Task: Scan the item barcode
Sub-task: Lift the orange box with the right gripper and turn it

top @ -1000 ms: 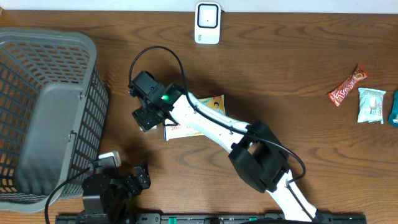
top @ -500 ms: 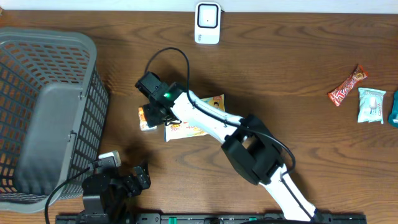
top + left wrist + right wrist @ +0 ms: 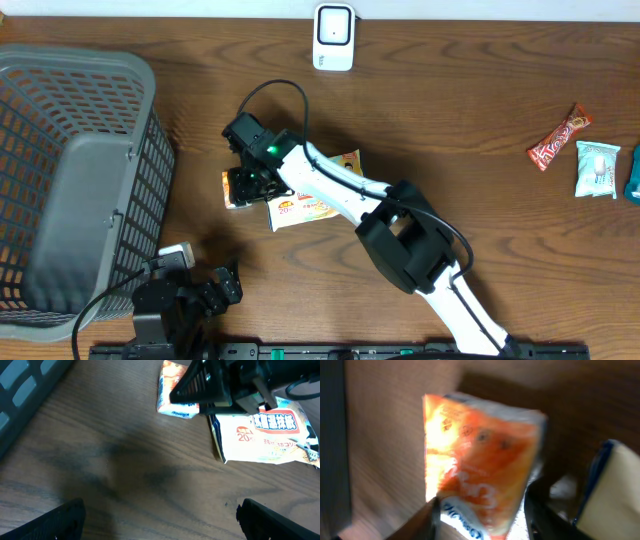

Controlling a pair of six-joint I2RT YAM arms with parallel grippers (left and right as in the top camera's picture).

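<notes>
A blurred orange packet point(image 3: 480, 460) fills the centre over the wooden desk point(image 3: 385, 435), its lower end between the closing jaws at 6 o'clock. A blue-edged cream packet point(image 3: 620, 490) sits at 4 o'clock.

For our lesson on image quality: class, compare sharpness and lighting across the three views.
Overhead: sharp and evenly lit. Left wrist: print on the white pack is fairly crisp, and a dim shadow lies on the table. Right wrist: the orange packet is blurred, with glare washing out its left edge.
</notes>
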